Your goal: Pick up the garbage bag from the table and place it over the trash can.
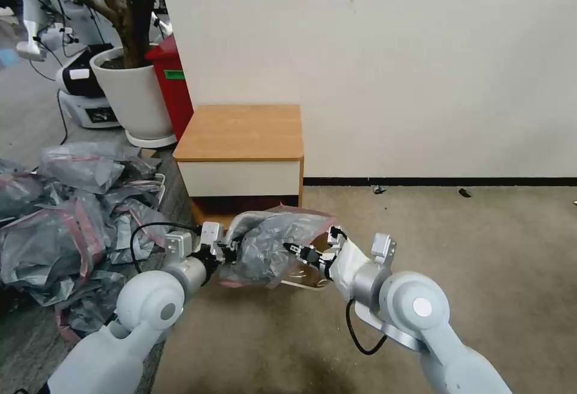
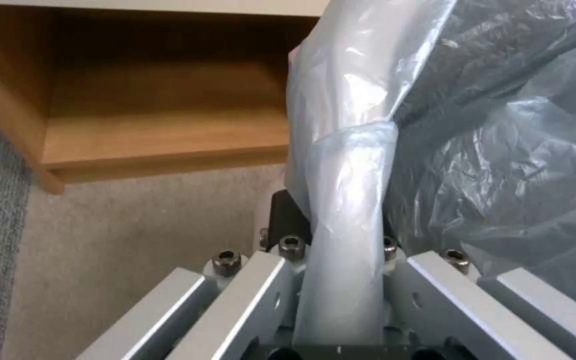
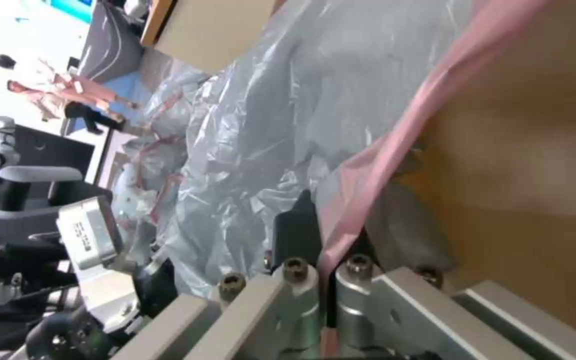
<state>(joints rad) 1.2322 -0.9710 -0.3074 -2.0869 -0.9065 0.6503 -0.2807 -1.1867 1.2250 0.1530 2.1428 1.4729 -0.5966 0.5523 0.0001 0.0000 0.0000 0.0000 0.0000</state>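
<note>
Held low above beige carpet, just in front of the small light-brown wooden nightstand with a white drawer front: a thin translucent grey plastic garbage bag with a pink-red rim band, stretched between both arms. Left gripper pressed together on a bunched fold of the film at the bag's left side; in the left wrist view the fold runs straight down between the silver finger plates. Right gripper pinching the pink-red rim band at the bag's right side; in the right wrist view the band passes between the fingers. A sliver of the cream-white plastic trash can rim peeking out beneath the bag's lower edge, most of the bin hidden under the film.

Top of the nightstand bare, its front edge close behind the bag, its low shelf gap open just beyond the left gripper. To the right, open carpet up to the white wall and black baseboard. To the left, crowded: a heap of grey-and-pink plastic bags on grey flooring, a large white round plant pot and a red box bearing a green label, its writing too small to read.
</note>
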